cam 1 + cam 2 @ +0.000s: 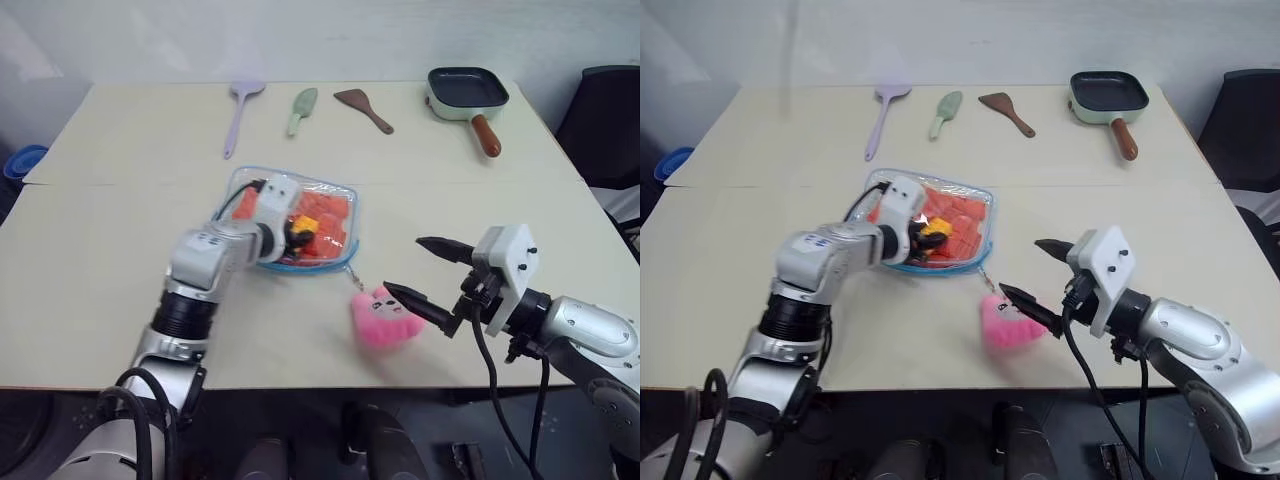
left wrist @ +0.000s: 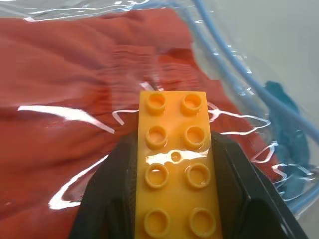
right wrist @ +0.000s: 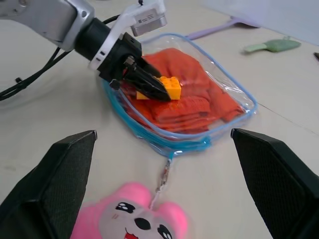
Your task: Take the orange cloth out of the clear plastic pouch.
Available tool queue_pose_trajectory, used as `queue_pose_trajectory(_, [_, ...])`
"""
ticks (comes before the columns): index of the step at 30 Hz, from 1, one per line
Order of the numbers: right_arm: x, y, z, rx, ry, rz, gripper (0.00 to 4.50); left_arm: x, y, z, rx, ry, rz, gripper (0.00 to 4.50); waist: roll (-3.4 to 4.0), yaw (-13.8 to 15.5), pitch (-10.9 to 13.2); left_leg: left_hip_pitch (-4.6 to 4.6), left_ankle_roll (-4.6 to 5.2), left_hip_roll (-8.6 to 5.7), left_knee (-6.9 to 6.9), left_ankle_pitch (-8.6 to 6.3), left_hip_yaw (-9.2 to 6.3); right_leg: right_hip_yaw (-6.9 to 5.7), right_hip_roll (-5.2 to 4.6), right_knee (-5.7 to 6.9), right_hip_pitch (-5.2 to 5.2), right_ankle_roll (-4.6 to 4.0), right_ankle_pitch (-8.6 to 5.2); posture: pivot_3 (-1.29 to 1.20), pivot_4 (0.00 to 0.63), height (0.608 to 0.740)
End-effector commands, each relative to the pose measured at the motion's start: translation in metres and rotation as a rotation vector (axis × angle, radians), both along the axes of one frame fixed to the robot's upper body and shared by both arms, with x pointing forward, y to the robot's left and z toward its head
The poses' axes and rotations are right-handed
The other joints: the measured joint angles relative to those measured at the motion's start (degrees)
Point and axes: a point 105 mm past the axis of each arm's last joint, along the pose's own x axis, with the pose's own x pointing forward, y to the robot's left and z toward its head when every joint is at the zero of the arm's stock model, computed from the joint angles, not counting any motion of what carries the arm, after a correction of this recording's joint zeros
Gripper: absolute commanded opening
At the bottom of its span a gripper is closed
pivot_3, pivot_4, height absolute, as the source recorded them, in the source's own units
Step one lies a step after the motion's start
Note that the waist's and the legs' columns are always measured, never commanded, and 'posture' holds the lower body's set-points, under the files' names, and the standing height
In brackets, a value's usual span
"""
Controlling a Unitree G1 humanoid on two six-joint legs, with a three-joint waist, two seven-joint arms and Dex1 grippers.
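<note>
The clear plastic pouch (image 1: pixel 243 183) with light blue trim lies flat in the middle of the table. The orange cloth (image 1: pixel 333 212) is folded inside it. My left gripper (image 1: pixel 298 232) hovers over the pouch, shut on a small yellow-orange toy brick (image 2: pixel 174 169) held between its black fingers (image 2: pixel 107 199). A short chain (image 3: pixel 163 174) links the pouch to a pink plush charm (image 1: pixel 383 315) on the near side. My right gripper (image 1: pixel 403 265) stands open just right of the charm, with nothing between its fingers.
Along the table's far edge lie a purple spatula (image 1: pixel 240 110), a green scoop (image 1: pixel 302 108), a brown spatula (image 1: pixel 362 108) and a green pan (image 1: pixel 467 95) with a wooden handle. A black chair (image 1: pixel 610 120) stands at the right, a blue object (image 1: pixel 25 160) at the left.
</note>
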Motion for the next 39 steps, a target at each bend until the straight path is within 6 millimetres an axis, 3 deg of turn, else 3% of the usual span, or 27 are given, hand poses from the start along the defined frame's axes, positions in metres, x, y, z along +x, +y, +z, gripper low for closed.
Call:
queue_pose_trajectory(1, [-0.005,0.013,0.01,0.008,-0.023,0.117,4.5,0.002,0.071,0.044,-0.005,-0.114,0.166,1.53,-0.06,-0.32,0.03,0.01,0.0,0.0,0.02,0.0,0.0,0.0,0.0,0.03,-0.09,0.0,0.0,0.0,0.15,0.74])
queue_pose_trajectory(3, [-0.005,0.017,0.011,0.011,-0.019,0.154,4.5,-0.004,0.111,0.051,0.028,-0.134,0.263,1.53,-0.11,-0.64,0.06,-0.02,-0.02,0.02,0.02,0.0,-0.01,-0.05,0.01,0.24,-0.16,-0.04,-0.02,0.0,0.15,0.74])
queue_pose_trajectory(5, [-0.004,0.022,0.012,0.01,-0.013,0.193,4.5,-0.016,0.159,0.048,0.064,-0.117,0.38,1.53,-0.1,-0.86,0.06,-0.02,-0.04,0.03,-0.02,0.0,-0.05,-0.1,-0.01,0.25,-0.18,-0.07,-0.03,0.0,0.15,0.74])
queue_pose_trajectory(6, [-0.004,0.023,0.012,0.009,-0.011,0.205,4.5,-0.022,0.174,0.047,0.078,-0.11,0.416,1.53,-0.1,-0.73,0.06,-0.01,-0.04,0.03,-0.04,-0.01,-0.03,-0.09,-0.02,0.25,-0.18,-0.07,-0.03,0.0,0.15,0.74])
queue_pose_trajectory(9, [-0.001,0.03,0.01,0.009,0.007,0.258,4.5,-0.054,0.232,0.022,0.113,-0.049,0.545,1.53,-0.1,-0.64,0.06,-0.02,-0.03,0.02,-0.02,-0.02,-0.07,-0.14,-0.07,0.2,-0.16,-0.07,-0.04,0.0,0.15,0.74])
queue_pose_trajectory(14, [0.007,0.033,0.008,0.001,0.016,0.303,4.5,-0.083,0.273,-0.007,0.11,-0.012,0.674,1.53,-0.47,0.29,0.05,-0.12,0.02,0.03,0.06,-0.03,-0.22,-0.27,-0.15,0.01,-0.17,-0.07,-0.04,0.0,0.15,0.74])
queue_pose_trajectory(16, [0.009,0.033,0.008,0.0,0.017,0.318,4.5,-0.089,0.276,-0.017,0.112,-0.005,0.691,1.53,-0.5,0.77,0.03,-0.14,0.07,0.02,0.06,-0.05,-0.23,-0.28,-0.17,-0.07,-0.16,-0.07,-0.04,0.0,0.15,0.74])
queue_pose_trajectory(21, [0.011,0.032,0.007,-0.007,0.021,0.338,4.5,-0.104,0.283,-0.032,0.111,0.002,0.739,3.09,-0.52,0.77,0.02,-0.18,0.15,0.02,0.04,-0.11,-0.25,-0.32,-0.23,-0.1,-0.16,-0.06,-0.02,0.0,0.15,0.74])
queue_pose_trajectory(25, [0.013,0.027,0.004,-0.015,0.026,0.322,4.5,-0.111,0.29,-0.02,0.104,-0.032,0.761,4.34,-0.52,0.69,0.02,-0.15,0.15,0.04,0.01,-0.12,-0.23,-0.31,-0.22,-0.1,-0.16,-0.05,-0.02,0.0,0.15,0.74])
queue_pose_trajectory(30, [0.017,0.018,0.001,-0.035,0.028,0.286,4.5,-0.112,0.286,0.009,0.068,-0.096,0.666,4.46,-0.52,0.62,0.02,-0.15,0.14,0.04,0.01,-0.12,-0.22,-0.31,-0.21,-0.1,-0.17,-0.06,-0.02,0.0,0.15,0.74])
queue_pose_trajectory(32, [0.017,0.011,-0.001,-0.051,0.031,0.263,4.5,-0.111,0.27,0.032,0.057,-0.15,0.514,4.46,-0.52,0.61,0.02,-0.16,0.14,0.05,0.0,-0.13,-0.22,-0.31,-0.21,-0.1,-0.18,-0.06,-0.02,0.0,0.15,0.74])
queue_pose_trajectory(34, [0.017,0.006,-0.002,-0.062,0.035,0.239,4.5,-0.114,0.233,0.051,0.1,-0.208,0.234,4.46,-0.53,0.56,0.03,-0.2,0.12,0.07,-0.01,-0.14,-0.23,-0.33,-0.2,-0.12,-0.2,-0.07,-0.03,0.0,0.15,0.74])
queue_pose_trajectory(36, [0.016,0.0,-0.003,-0.068,0.036,0.213,4.5,-0.119,0.195,0.06,0.128,-0.229,-0.025,4.46,-0.48,0.65,0.06,-0.21,0.13,0.08,-0.01,-0.19,-0.21,-0.32,-0.21,-0.13,-0.2,-0.07,-0.03,0.0,0.15,0.74])
queue_pose_trajectory(39, [0.015,-0.005,-0.004,-0.07,0.036,0.182,4.5,-0.12,0.162,0.063,0.18,-0.234,-0.251,4.46,-0.4,0.8,0.1,-0.21,0.14,0.06,0.02,-0.19,-0.22,-0.33,-0.24,-0.28,-0.18,-0.07,-0.03,0.0,0.15,0.74])
